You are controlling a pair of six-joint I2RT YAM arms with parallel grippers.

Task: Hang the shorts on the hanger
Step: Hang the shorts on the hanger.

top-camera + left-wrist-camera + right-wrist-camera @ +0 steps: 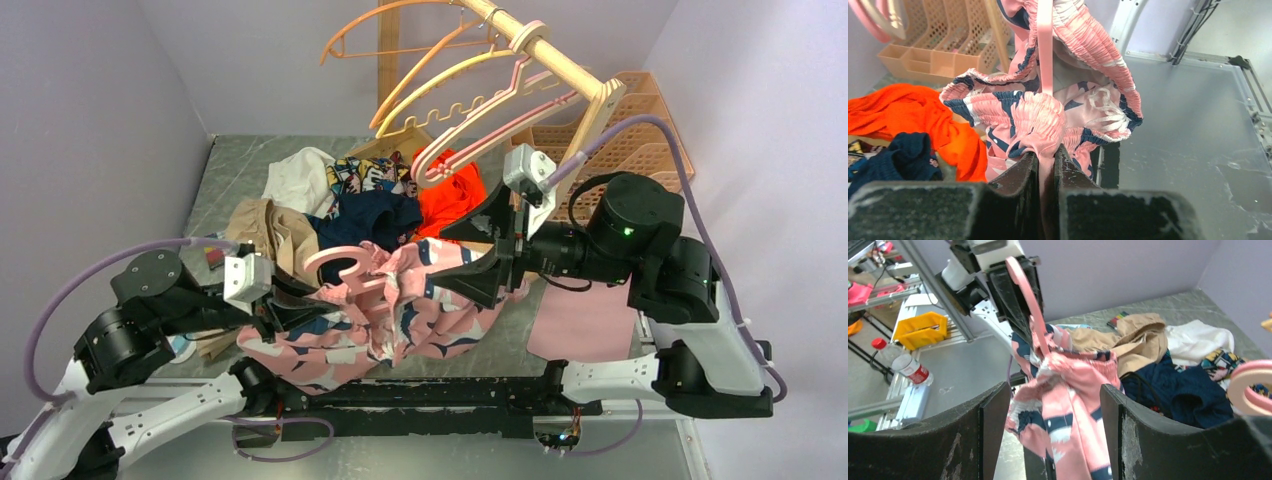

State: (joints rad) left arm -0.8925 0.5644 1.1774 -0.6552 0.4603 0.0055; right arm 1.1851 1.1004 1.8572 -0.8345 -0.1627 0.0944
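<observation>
At the near middle of the worktop (1188, 130), between the two arms, we found the shorts (410, 315) bunched and lifted, their gathered waistband draped over the hanger (348, 268). The left tool (1047, 156) was pinched narrow on the hanger, with a fold of the waistband caught in the same pinch. The hanger's pink arm rose straight up from between its fingers (1018, 180), past the waistband. The right tool (1053, 390) stood wide, one finger on either side of a hanging part of the shorts, and we could not see it pressing the cloth on either side.

Much lay close around. Directly behind the shorts was a heap of clothes: an orange-red garment (455, 195), a dark navy garment (370, 220), a tan garment (262, 228), a white garment (298, 178) and a bright patterned piece (365, 178). The navy and tan ones lay just beside the shorts.

Above the heap a wooden rail (545, 50) slanted across the back, carrying orange hangers (347, 30), a yellow hanger (450, 82) and a second pink hanger (500, 127). That last one hung low over the orange-red garment, near the right arm's wrist.

An orange lattice basket (640, 140) stood at the far right behind the right arm, and a flat pink cloth (585, 325) lay on the worktop beneath that arm. In the right wrist view we also saw, beyond the worktop's edge, a plastic bottle (908, 371) with a red cap and a yellow bin (923, 329).
</observation>
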